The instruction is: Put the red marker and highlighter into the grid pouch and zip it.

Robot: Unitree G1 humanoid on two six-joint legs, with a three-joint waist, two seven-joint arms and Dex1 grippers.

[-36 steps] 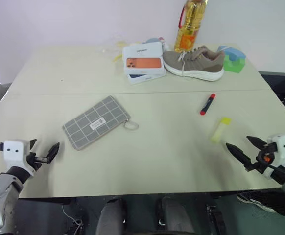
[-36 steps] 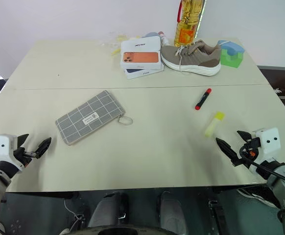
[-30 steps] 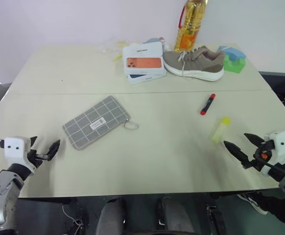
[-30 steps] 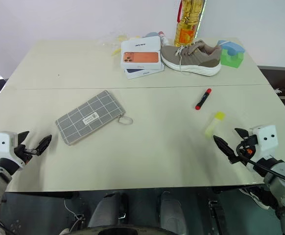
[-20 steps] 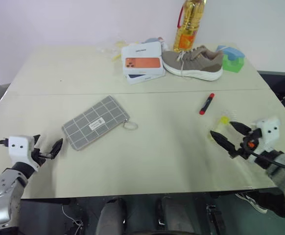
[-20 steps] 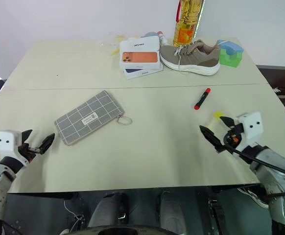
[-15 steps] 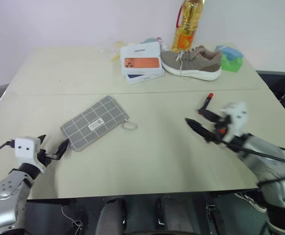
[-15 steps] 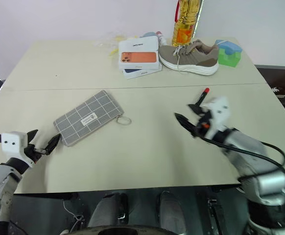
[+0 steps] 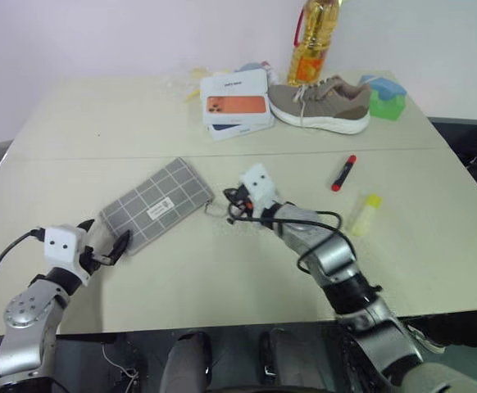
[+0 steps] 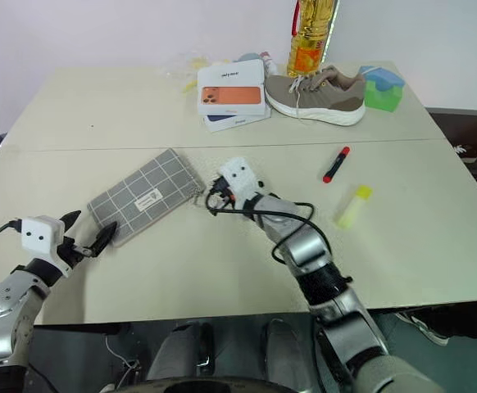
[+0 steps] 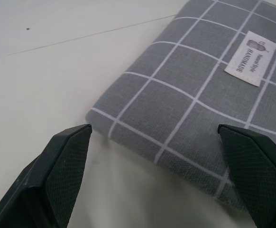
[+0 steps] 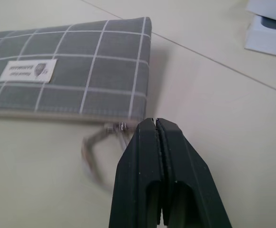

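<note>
1. Two robot arms reach over a pale worktop [image 9: 247, 295].
2. Nearest, the left end effector [image 9: 106, 250] has its black fingers spread wide, just short of the near corner of the grid pouch [image 9: 155, 204], touching nothing.
3. That grey pouch lies flat at centre-left, zipped, its ring pull [image 12: 94, 156] at the right-hand end.
4. The right end effector [image 12: 153, 130] has its fingers pressed together right at the ring pull; whether the ring is pinched cannot be told.
5. Farther right, the highlighter [image 9: 363, 214] lies loose, with the red marker [image 9: 342, 173] just beyond it.
6. At the far edge sit stacked phone boxes [image 9: 238, 103], a shoe [image 9: 323, 104], an oil bottle [image 9: 315, 41] and coloured blocks [image 9: 386, 97].
</note>
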